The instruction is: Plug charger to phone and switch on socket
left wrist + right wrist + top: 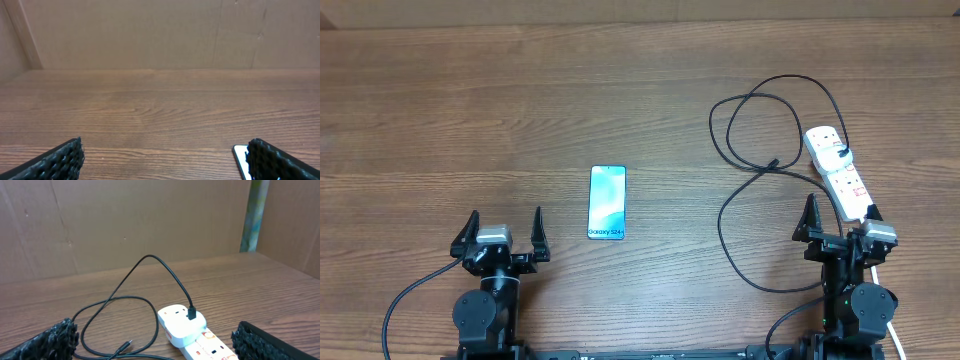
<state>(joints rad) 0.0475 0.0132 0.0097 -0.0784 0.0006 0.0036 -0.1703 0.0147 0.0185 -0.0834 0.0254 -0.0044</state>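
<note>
— Where's the phone (607, 202)?
— Flat, screen up, between the arms, nearer the left gripper (505, 217), whose jaws are spread and empty.
— And the charger (149, 256)?
— Plugged into the power strip's (840, 170) far end, with its cable looped on the table (470, 100). The right gripper (841, 210) is spread too, at the strip's near end.

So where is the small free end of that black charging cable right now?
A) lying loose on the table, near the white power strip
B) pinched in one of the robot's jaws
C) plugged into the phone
A: the charger tip lies bare on the table to the left of the socket strip, well apart from the phone.
</note>
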